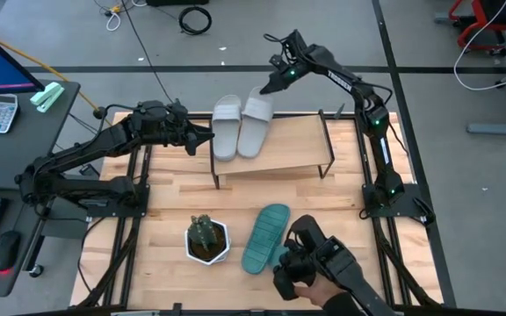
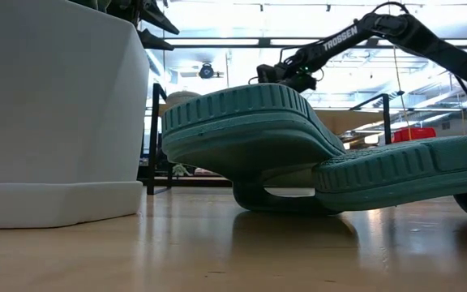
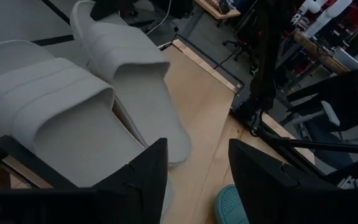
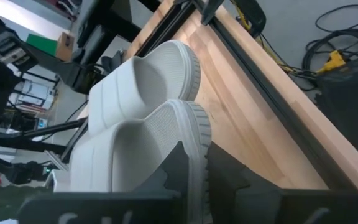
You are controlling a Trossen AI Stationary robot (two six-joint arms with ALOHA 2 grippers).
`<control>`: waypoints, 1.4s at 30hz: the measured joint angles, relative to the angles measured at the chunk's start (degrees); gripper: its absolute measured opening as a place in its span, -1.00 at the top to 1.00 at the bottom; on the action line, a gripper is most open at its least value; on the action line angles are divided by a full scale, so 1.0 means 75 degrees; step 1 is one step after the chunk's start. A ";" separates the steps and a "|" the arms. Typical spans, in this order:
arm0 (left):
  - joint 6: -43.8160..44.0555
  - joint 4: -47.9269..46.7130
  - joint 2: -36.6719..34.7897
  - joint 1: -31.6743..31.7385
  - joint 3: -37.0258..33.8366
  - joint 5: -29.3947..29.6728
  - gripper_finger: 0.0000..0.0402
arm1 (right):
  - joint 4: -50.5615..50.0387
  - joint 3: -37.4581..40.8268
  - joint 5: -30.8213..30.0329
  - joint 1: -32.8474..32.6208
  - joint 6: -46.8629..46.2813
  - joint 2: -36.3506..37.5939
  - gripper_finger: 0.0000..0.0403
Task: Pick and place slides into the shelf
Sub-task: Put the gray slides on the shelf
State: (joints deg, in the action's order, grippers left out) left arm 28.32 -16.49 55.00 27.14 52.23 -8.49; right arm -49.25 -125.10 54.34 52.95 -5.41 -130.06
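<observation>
1. Two light grey slides (image 1: 240, 127) side by side on the shelf (image 1: 292, 145), at its 9 o'clock end, toes overhanging the far edge toward 12.
2. Right gripper (image 1: 264, 90) at 12 o'clock of the shelf, clamped narrow on the toe rim of the right-hand grey slide (image 4: 160, 149).
3. Left gripper (image 1: 202, 138) just at 9 o'clock of the grey pair, fingers (image 3: 143, 171) part open, gripping nothing.
4. One teal slide (image 1: 264, 237) upside down on the tabletop (image 1: 165, 206) at 6 o'clock of the shelf, well apart from it.
5. Second teal slide (image 2: 412, 166) seen in low view and partly in high view, resting against the first.
6. Potted plant (image 1: 206, 239) just at 9 o'clock of the teal slide.
7. Person's hand (image 1: 310, 283) holding a dark device at 4 o'clock of the teal slide.
</observation>
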 joint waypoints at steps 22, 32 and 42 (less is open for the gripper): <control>0.0012 0.0000 0.0000 0.0000 0.0000 0.0003 0.10 | 0.0442 0.0341 -0.0779 -0.0457 0.0301 -0.0003 0.49; 0.0010 0.0003 0.0000 0.0000 0.0000 0.0003 0.13 | 0.0625 0.0341 -0.1198 -0.0604 0.0298 -0.0003 0.12; 0.0009 0.0006 0.0000 0.0002 0.0000 0.0006 0.12 | 0.0688 0.0317 -0.1267 -0.0618 0.0307 -0.0003 -0.19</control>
State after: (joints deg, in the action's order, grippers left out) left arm 28.38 -16.45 55.00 27.15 52.23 -8.45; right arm -44.10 -122.72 44.84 48.31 -3.11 -130.08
